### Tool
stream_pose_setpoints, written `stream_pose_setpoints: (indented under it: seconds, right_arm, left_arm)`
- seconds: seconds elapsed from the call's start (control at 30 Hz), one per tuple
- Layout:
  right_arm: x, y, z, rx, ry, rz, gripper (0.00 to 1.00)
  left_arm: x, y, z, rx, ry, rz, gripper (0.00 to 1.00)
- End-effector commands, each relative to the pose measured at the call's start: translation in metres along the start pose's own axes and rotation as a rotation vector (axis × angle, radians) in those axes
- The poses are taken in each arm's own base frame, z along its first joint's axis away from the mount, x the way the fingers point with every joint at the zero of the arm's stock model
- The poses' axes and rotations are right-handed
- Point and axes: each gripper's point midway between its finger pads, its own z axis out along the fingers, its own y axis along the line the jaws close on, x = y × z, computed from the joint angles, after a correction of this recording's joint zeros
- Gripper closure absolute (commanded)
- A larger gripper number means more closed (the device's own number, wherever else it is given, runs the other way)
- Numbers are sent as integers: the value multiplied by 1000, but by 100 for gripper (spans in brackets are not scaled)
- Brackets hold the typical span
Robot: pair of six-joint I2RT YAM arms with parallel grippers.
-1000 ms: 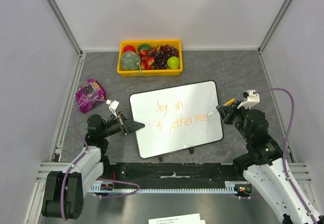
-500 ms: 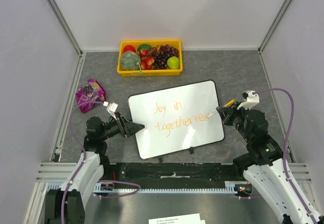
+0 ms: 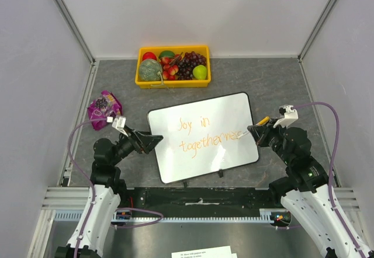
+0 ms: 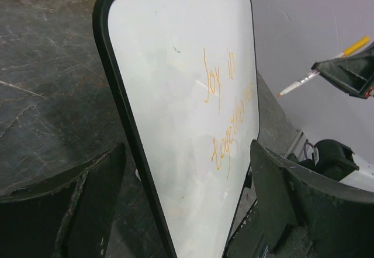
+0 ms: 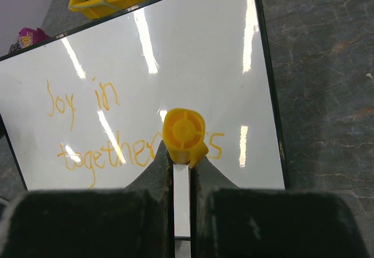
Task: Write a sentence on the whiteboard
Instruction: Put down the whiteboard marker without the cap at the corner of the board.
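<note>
black left hand gapes, right hand pinches marker.

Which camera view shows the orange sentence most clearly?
The top external view: the sentence is whole and faces the camera. The left wrist view shows it foreshortened; in the right wrist view the marker hides letters.

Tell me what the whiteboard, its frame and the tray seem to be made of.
Whiteboard: a hard, glossy white coated surface, perhaps melamine or enamel; bright streaks of reflection run across it. Frame: black and duller, likely plastic or rubber, with rounded moulded corners. Tray: probably moulded plastic, an even saturated yellow with a smooth rim.
</note>
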Motion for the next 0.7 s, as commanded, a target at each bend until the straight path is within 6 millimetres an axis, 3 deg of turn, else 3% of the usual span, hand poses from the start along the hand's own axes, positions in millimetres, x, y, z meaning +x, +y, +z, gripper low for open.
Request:
stream_pose_setpoints:
  seconds: [0.0, 0.2, 0.4, 0.67]
  right_arm:
    - [2, 20, -8, -94, 34, 37, 100]
    - [27, 25, -10, -149, 124, 66, 100]
    - [59, 33, -19, -208, 249, 128, 100]
    - [102, 25, -38, -194, 391, 210, 100]
  left_arm:
    - [-36, -9, 0, -63, -82, -21, 9]
    - [-64, -6, -10, -209, -128, -10, 7]
    - [-91, -19, -21, -273, -147, 53, 6]
    - [-109, -35, -17, -271, -64, 93, 6]
